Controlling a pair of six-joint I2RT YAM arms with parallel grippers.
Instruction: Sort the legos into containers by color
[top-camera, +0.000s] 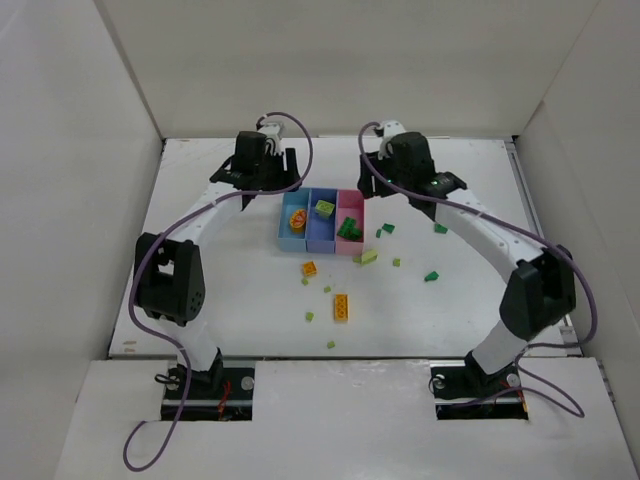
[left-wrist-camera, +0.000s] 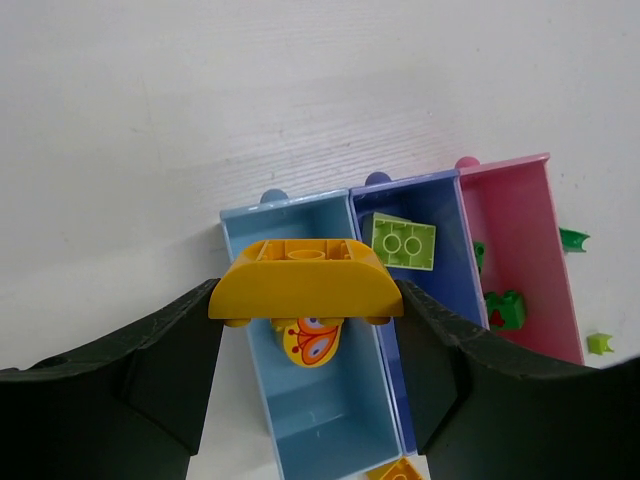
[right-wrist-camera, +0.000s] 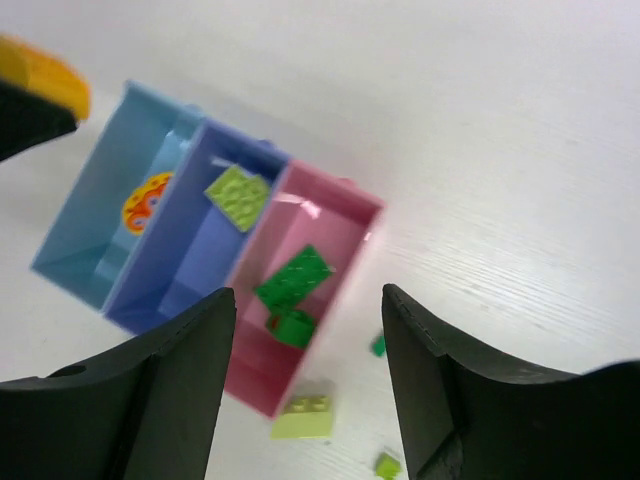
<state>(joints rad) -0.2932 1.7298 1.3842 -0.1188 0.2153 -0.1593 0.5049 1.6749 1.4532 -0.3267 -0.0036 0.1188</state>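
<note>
Your left hand (top-camera: 262, 168) hangs just behind the light blue bin (top-camera: 290, 241) in the top view, and your right hand (top-camera: 400, 172) hangs behind the pink bin (top-camera: 351, 200). Loose legos (top-camera: 341, 307) lie scattered on the counter (top-camera: 220, 300) in front of both. From the left wrist, that hand clamps a yellow-orange curved brick (left-wrist-camera: 305, 280) above the light blue bin, where the round yellow-red piece (left-wrist-camera: 312, 342) lies. From the right wrist, the fingers (right-wrist-camera: 200, 350) stand wide apart above the pink bin, which holds dark green bricks (right-wrist-camera: 293, 277)
</note>
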